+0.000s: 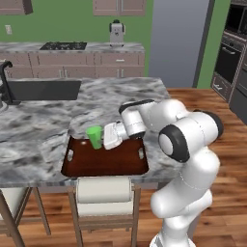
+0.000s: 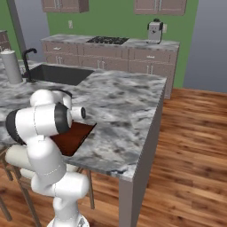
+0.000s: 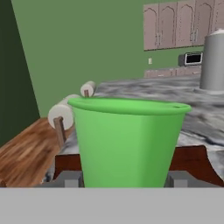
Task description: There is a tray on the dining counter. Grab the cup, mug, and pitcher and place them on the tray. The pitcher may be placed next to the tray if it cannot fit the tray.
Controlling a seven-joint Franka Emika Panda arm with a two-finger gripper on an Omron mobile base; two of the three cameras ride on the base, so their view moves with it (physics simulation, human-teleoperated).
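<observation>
We saw the green cup standing upright at the back left part of the tray, which lay on the marbled tabletop near its front edge. The tool reached the cup from the side, and in the hand view the two finger tips stood on either side of the cup's lower wall, touching it or just beside it; we could not tell whether they were pinching it or already loose. We judged the cup to be light, stiff and smooth, so it could slip or tip easily. Because it was narrower toward the base, a hold low on the wall could let it slide upward out of the fingers; we thought a hold around the middle, with both pads flat on opposite sides, was safer. It looked empty, so spilling was not a worry.
</observation>
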